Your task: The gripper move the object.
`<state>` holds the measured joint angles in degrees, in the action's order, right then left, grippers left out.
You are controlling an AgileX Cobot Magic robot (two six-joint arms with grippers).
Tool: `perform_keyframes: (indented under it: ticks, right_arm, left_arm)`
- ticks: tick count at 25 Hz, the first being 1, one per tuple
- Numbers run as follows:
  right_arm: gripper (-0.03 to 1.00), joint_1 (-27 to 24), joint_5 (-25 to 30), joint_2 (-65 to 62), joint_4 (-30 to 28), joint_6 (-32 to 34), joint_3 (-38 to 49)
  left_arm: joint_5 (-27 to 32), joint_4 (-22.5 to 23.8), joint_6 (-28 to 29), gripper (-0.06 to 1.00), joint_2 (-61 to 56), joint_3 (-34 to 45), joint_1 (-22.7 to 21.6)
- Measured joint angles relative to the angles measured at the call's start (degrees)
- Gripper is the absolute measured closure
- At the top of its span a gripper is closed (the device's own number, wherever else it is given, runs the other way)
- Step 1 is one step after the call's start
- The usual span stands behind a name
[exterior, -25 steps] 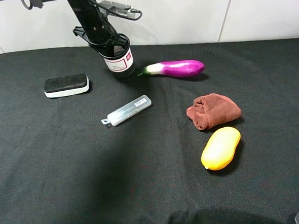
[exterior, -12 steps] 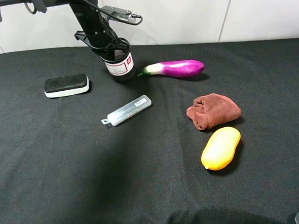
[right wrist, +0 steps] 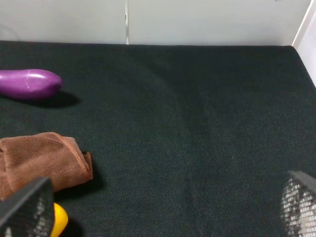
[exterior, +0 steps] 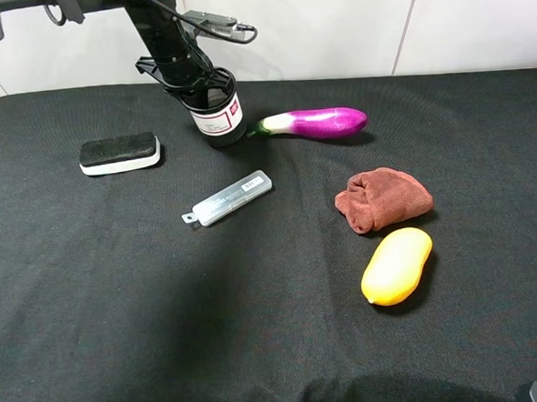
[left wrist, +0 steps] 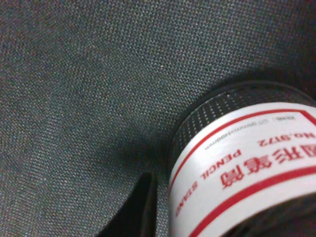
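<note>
The black mesh pen cup (exterior: 216,113) with its white, red-bordered label stands slightly tilted on the black cloth at the back left, next to the eggplant's stem. My left gripper (exterior: 195,78) comes down onto its rim and is shut on it. The left wrist view shows the cup's label (left wrist: 247,163) very close, with one dark finger (left wrist: 140,207) beside the cup's outer wall. My right gripper (right wrist: 163,200) is open and empty, with its fingers spread wide over the cloth near the front right.
A purple eggplant (exterior: 317,122) lies right of the cup. A black-and-white eraser block (exterior: 119,154) lies to its left. A clear plastic case (exterior: 228,198), a brown cloth (exterior: 382,199) and a yellow mango (exterior: 396,265) lie nearer the front.
The left gripper and the cup have shifted slightly right and down, and the cup now stands less tilted. Nothing else has moved.
</note>
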<state>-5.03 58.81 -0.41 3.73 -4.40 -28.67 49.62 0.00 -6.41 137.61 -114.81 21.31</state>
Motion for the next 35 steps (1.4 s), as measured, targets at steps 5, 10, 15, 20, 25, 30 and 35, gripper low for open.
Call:
perform_keyframes:
  ticks: [5,10,15,20,25,30,35]
  right_arm:
    - [0.27,0.0,0.0,0.0,0.0,0.0,0.0]
    - [0.27,0.0,0.0,0.0,0.0,0.0,0.0]
    - [0.27,0.0,0.0,0.0,0.0,0.0,0.0]
    - [0.27,0.0,0.0,0.0,0.0,0.0,0.0]
    - [0.27,0.0,0.0,0.0,0.0,0.0,0.0]
    - [0.27,0.0,0.0,0.0,0.0,0.0,0.0]
    - [0.27,0.0,0.0,0.0,0.0,0.0,0.0]
  left_arm:
    - [0.0,0.0,0.0,0.66,0.0,0.0,0.0]
    - [-0.1,0.0,0.0,0.41,0.0,0.0,0.0]
    - [-0.3,0.0,0.7,0.22,0.0,0.0,0.0]
    - [-0.5,0.0,1.2,0.12,0.0,0.0,0.0]
    - [-0.5,-0.5,2.1,0.1,0.0,0.0,0.0]
    - [1.4,-0.6,3.4,0.1,0.0,-0.8,0.0]
    - [7.5,0.0,4.5,0.1,-1.8,-5.6,0.0]
